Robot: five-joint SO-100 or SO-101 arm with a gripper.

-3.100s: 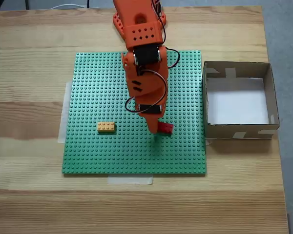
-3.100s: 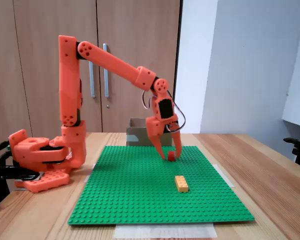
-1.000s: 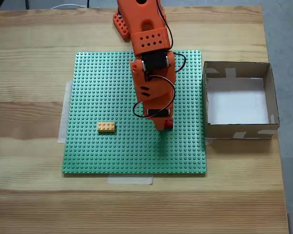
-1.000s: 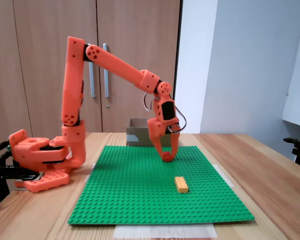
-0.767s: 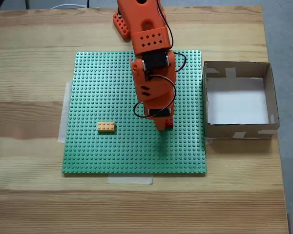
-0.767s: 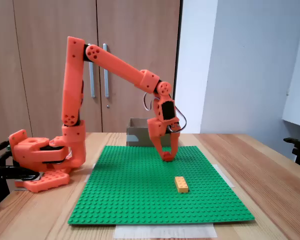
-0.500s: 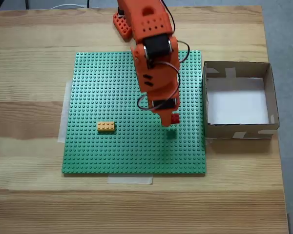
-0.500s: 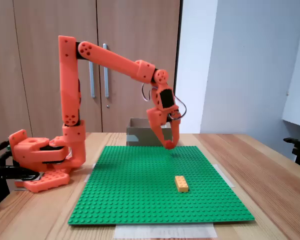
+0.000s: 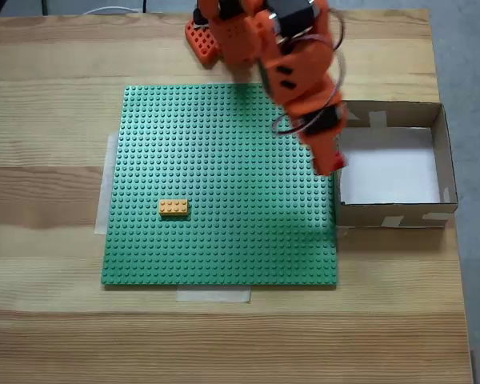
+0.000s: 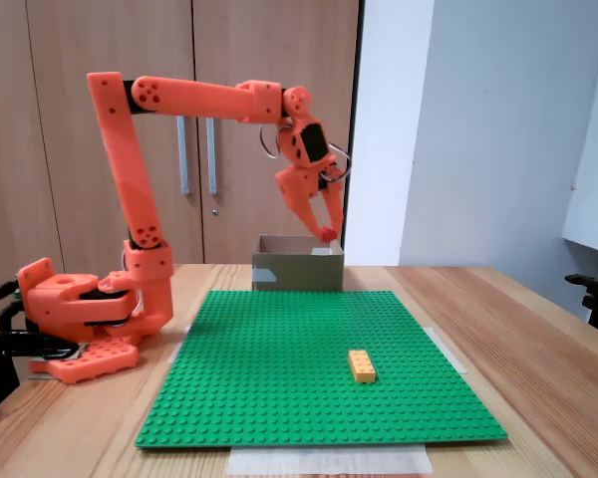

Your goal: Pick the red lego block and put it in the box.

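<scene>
The red lego block is pinched at the tip of my orange gripper, which is shut on it. In the top-down fixed view it hangs over the box's left wall. The box is brown cardboard with a white floor and stands right of the green baseplate. In the side fixed view the gripper holds the red lego block in the air just above the rim of the box.
A yellow-orange brick sits on the baseplate's left half, seen near the front in the side fixed view. The arm's base stands at the table's far edge. Wooden cabinet doors stand behind the table.
The gripper shut on the red block, lifted it off the baseplate and swung it up and toward the box. The yellow-orange brick has not moved.
</scene>
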